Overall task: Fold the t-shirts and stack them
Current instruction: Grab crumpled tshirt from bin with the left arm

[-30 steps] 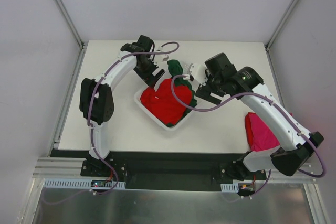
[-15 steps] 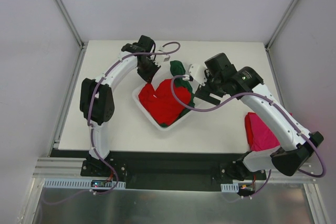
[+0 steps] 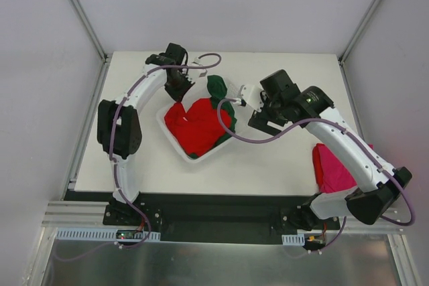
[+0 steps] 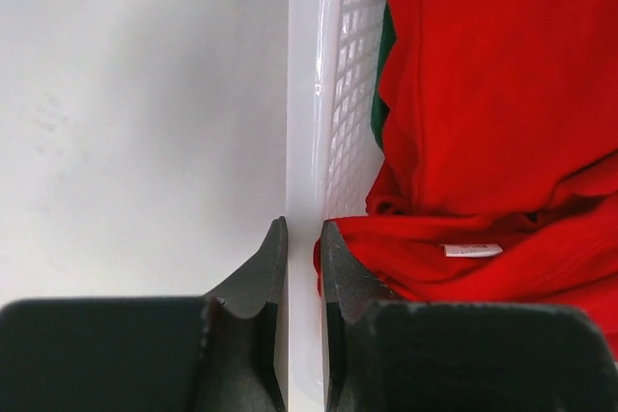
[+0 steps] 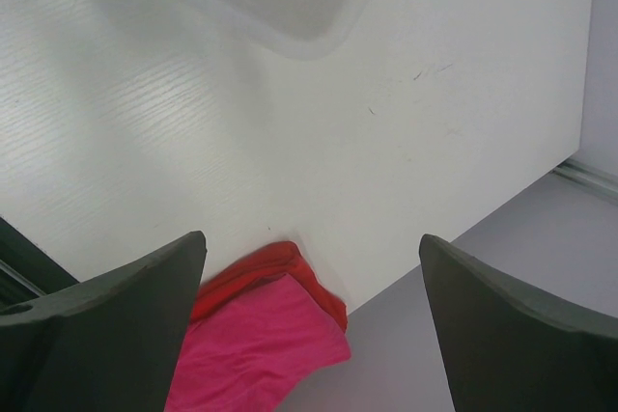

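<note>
While the left gripper (image 4: 302,238) pinches the rim of the white basket (image 4: 307,94), the red t-shirt (image 3: 194,122) lies heaped inside over the green t-shirt (image 3: 216,86), the right gripper (image 5: 311,241) hangs spread wide beside it, and the pink t-shirt (image 3: 333,169) rests at the right edge of the table (image 3: 281,165).

The red t-shirt (image 3: 194,122) is bright and plain, the green t-shirt (image 3: 216,86) dark, the pink t-shirt (image 3: 333,169) magenta. The basket (image 4: 343,94) is white mesh; the table (image 3: 268,165) is white.
</note>
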Tool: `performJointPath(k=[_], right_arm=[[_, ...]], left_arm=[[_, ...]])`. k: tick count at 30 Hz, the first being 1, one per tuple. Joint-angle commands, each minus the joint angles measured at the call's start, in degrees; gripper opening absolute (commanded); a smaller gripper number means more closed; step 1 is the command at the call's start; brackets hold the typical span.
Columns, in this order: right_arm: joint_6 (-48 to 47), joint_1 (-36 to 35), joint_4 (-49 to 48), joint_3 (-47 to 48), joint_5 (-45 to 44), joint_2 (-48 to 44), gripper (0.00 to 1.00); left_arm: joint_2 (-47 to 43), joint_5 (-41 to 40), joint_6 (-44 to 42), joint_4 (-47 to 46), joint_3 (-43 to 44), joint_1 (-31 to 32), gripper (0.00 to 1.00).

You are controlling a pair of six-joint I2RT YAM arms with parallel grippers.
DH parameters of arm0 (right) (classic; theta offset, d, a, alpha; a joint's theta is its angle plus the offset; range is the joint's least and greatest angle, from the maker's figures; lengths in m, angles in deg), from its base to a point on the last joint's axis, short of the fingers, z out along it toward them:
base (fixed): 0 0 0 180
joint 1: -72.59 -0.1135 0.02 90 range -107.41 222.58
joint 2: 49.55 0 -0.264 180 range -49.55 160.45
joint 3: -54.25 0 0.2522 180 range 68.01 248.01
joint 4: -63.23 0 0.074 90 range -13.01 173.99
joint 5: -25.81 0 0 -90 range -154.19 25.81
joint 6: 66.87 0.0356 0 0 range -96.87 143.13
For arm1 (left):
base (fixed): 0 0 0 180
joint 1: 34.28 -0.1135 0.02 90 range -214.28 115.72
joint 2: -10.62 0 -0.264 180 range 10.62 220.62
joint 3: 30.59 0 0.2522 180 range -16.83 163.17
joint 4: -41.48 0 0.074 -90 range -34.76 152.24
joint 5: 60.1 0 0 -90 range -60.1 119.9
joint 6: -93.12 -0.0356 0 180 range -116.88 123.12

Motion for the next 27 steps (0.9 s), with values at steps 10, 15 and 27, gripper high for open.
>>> performJointPath(k=[10,15,27], right_arm=[[-0.6,0.4,0.5,-0.3,1.5,-1.1,0.96],[-0.6,0.4,0.5,-0.6,1.5,-1.1,0.96],[-0.5,0.3,0.6,-1.9,1.9,-1.8,0.96]], left_arm=[[4.9,-12.6,2.9,3.1,8.0,-11.1,0.0],[3.8,-10.4,12.0,6.7,5.0,-10.4,0.0],[4.5,-18.7,13.6,6.4,6.6,-16.8,0.0]])
